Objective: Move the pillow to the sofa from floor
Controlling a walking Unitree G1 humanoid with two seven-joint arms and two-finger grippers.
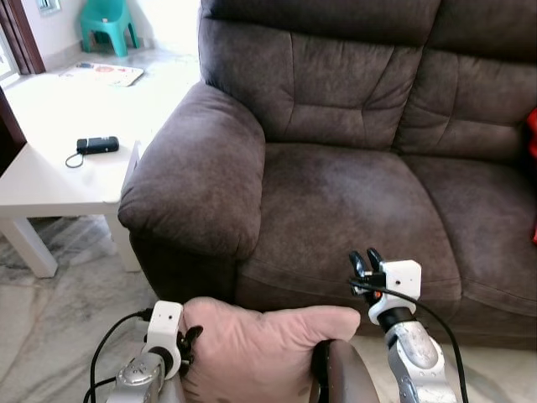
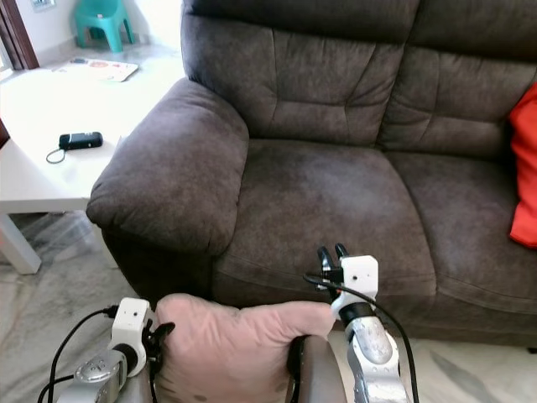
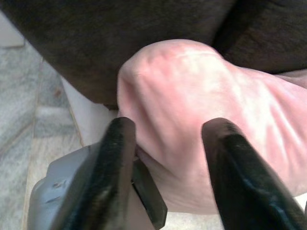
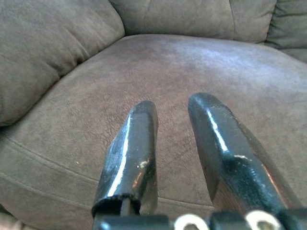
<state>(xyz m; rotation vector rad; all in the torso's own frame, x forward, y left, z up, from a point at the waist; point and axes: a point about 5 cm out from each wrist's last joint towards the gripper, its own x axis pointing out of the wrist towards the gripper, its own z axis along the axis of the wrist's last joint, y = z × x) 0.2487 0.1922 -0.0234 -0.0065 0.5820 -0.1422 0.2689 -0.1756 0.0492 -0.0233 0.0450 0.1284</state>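
Observation:
The pink pillow [image 1: 260, 348] rests low in front of the brown sofa [image 1: 336, 193], just below the seat's front edge. My left gripper [image 1: 191, 337] is at the pillow's left end. In the left wrist view its fingers [image 3: 115, 158] are open in front of the pillow [image 3: 192, 96]. My right gripper [image 1: 365, 262] is raised at the front edge of the seat cushion [image 4: 182, 62], to the right of the pillow. Its fingers [image 4: 139, 139] are a little apart with nothing between them.
The sofa's padded left arm [image 1: 197, 159] rises just beyond the pillow. A white low table [image 1: 50, 180] with a black device [image 1: 98, 144] stands to the left on the marble floor. A red cushion [image 2: 524, 168] lies at the sofa's right end. A teal stool [image 1: 107, 21] is far back.

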